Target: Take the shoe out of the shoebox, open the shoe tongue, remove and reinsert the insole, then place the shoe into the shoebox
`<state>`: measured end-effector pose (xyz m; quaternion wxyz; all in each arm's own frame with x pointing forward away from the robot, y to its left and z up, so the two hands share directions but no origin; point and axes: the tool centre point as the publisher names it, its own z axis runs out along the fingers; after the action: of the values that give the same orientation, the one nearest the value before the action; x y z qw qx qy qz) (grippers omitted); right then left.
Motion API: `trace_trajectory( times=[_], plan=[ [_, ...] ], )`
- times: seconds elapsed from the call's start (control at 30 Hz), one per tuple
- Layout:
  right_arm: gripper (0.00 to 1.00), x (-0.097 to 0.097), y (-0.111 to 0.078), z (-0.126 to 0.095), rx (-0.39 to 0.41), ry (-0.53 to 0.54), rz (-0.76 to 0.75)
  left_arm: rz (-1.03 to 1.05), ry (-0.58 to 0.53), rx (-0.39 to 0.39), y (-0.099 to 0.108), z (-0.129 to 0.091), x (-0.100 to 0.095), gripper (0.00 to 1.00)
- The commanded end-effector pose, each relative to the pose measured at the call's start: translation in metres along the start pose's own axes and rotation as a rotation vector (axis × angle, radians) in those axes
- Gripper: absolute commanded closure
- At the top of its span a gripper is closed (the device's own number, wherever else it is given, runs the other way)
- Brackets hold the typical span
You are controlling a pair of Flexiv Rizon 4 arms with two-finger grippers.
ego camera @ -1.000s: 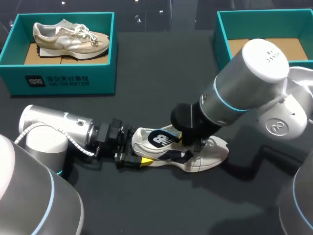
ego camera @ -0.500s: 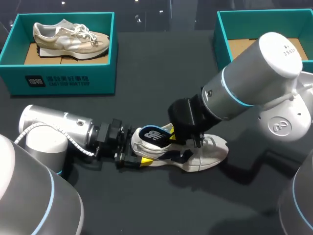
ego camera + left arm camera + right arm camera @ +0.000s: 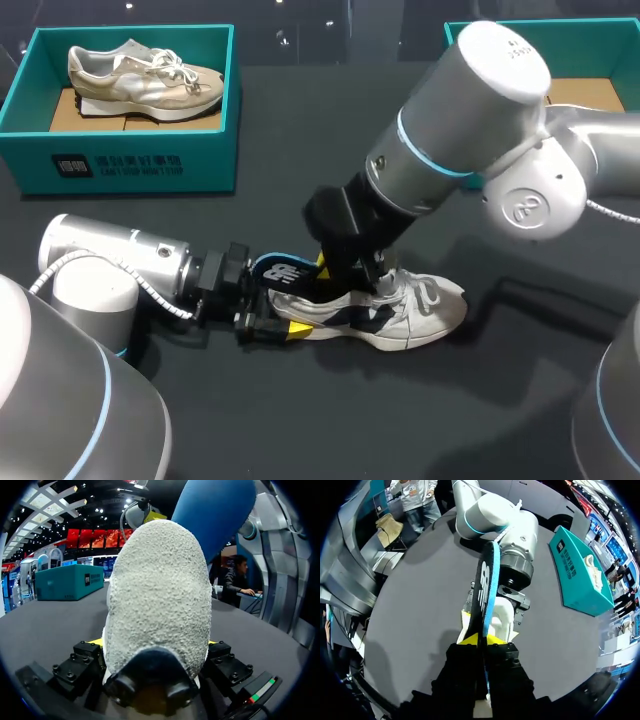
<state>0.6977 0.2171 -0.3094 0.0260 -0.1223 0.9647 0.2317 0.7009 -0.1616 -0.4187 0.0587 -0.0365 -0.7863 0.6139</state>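
Evenly lit from overhead, no harsh contrast. The dark matte table [image 3: 300, 140] soaks up light & shows next to no glare. Shadows are soft-edged: one from the right arm [image 3: 470, 130] falls toward the table's near right corner, another sits just under the left arm [image 3: 110, 260]. Both arms' silver shells carry bright highlights on top. The white shoe [image 3: 420, 310] is the brightest thing mid-table. Left wrist view: shoe heel well lit, hardware beneath it in shade. Right wrist view: insole [image 3: 487, 590] lit along its blue edge, w/ a broad faint shadow on the table beside it; table edges bow strongly.
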Motion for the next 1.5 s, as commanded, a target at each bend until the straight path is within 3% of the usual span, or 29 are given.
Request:
trace_trajectory(
  times=[0.03,0.33,0.57,0.8,1.3,1.5],
  plan=[
    [0.69,-0.004,0.0,0.008,-0.022,0.021,0.033,0.0,-0.001,0.0,0.002,0.001,-0.001,1.0],
    [0.54,-0.005,-0.005,-0.001,-0.043,0.096,0.151,0.0,-0.001,0.0,0.002,0.001,-0.001,1.0],
    [0.57,-0.013,0.001,-0.004,-0.048,0.178,0.176,0.0,-0.001,0.0,0.002,0.001,-0.001,1.0],
    [0.54,-0.012,0.009,0.002,-0.107,0.254,0.185,0.0,-0.001,0.0,0.002,0.001,-0.001,1.0],
    [0.58,0.002,0.015,0.018,-0.18,0.356,0.24,0.0,-0.001,0.0,0.002,0.001,-0.001,1.0],
    [0.69,0.002,0.017,0.021,-0.202,0.368,0.27,0.0,-0.001,0.0,0.002,0.001,-0.001,1.0]
  ],
)
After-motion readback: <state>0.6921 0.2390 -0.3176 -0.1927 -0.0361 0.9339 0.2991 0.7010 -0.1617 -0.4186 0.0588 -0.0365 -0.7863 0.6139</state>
